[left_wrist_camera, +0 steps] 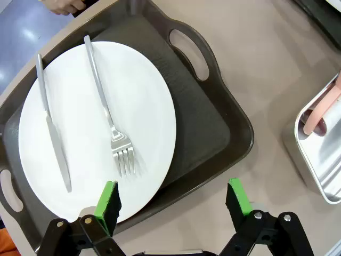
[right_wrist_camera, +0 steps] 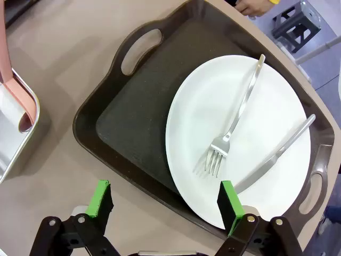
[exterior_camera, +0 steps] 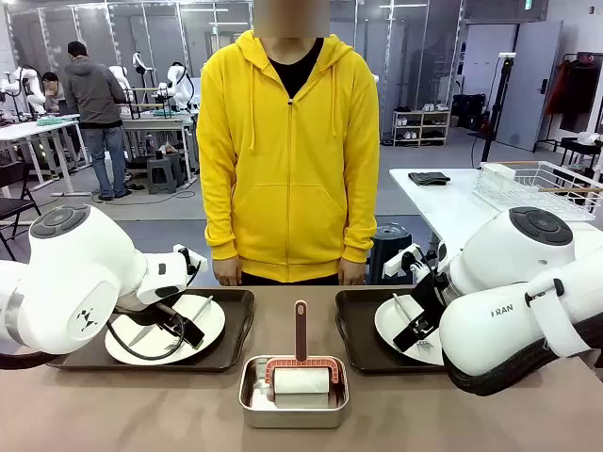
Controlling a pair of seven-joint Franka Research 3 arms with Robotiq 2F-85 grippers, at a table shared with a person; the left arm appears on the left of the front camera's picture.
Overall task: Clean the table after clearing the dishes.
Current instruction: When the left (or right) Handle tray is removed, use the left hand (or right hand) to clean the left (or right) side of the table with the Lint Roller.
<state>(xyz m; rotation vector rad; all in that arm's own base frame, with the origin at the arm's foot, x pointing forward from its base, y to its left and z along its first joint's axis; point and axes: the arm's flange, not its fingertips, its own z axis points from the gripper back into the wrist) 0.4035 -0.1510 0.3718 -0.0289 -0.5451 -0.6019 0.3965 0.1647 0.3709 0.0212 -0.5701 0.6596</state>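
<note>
Two dishes sit on dark brown trays on the brownish table. The left tray holds a white plate with a fork and a knife. My left gripper hovers open over that tray's near edge. The right tray carries a white plate with a fork and a knife. Open as well, my right gripper hangs above its tray's near rim. In the front view, the left gripper and right gripper are each over their plate.
A small steel pan at the table's front middle holds a roller with a white roll and a dark red handle. A person in a yellow hoodie stands at the far edge between the trays, hands down.
</note>
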